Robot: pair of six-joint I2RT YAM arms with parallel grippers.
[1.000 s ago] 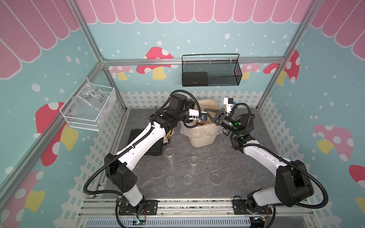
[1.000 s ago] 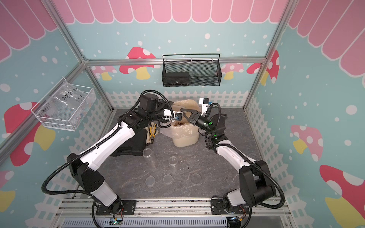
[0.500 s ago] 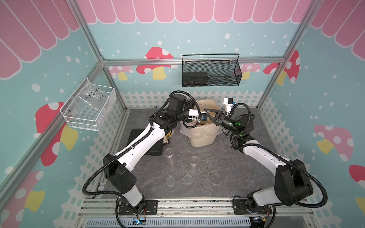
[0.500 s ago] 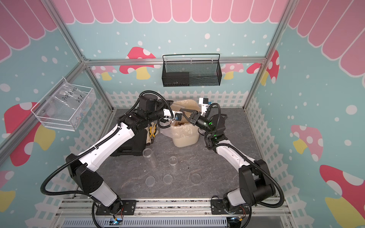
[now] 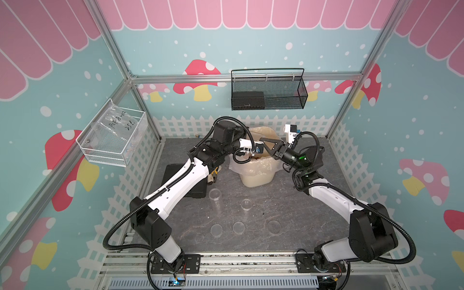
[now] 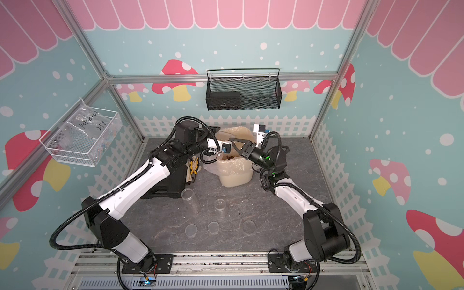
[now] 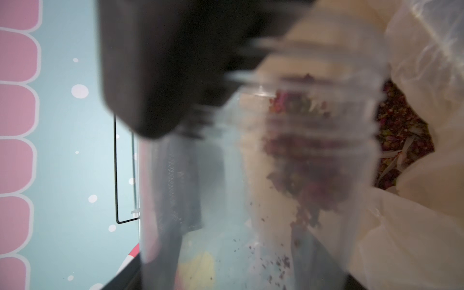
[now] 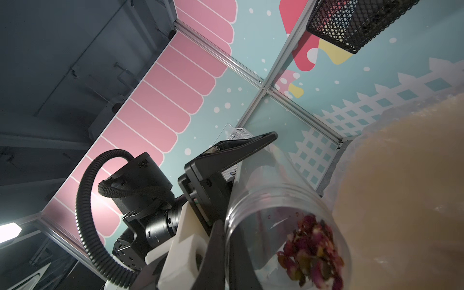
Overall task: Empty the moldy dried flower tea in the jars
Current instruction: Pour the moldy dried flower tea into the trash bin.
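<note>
One clear jar (image 8: pixel 288 226) lies tilted, mouth down, over the cream bin (image 5: pixel 258 175), between both arms. Moldy dried flower tea (image 8: pixel 311 253) clumps at the jar's mouth, and more lies in the bin (image 7: pixel 401 140). My right gripper (image 8: pixel 227 226) is shut on the jar's rim, one finger inside the mouth and one outside. My left gripper (image 7: pixel 238 263) has its fingers on either side of the jar's body (image 7: pixel 251 175), which is blurred, so its grip is unclear. Two other jars, one tall (image 5: pixel 215 194) and one short (image 5: pixel 246 204), stand open on the table and look empty.
Three round lids (image 5: pixel 216 229) (image 5: pixel 238 227) (image 5: pixel 274 226) lie flat near the table's front. A black case (image 5: pixel 180 180) and yellow-handled pliers (image 6: pixel 193 170) sit left of the bin. A wire basket (image 5: pixel 267 90) hangs on the back wall and a white one (image 5: pixel 113 135) on the left wall.
Both arms keep almost the same pose over the bin. No clear shift of the jar shows in the top views.
</note>
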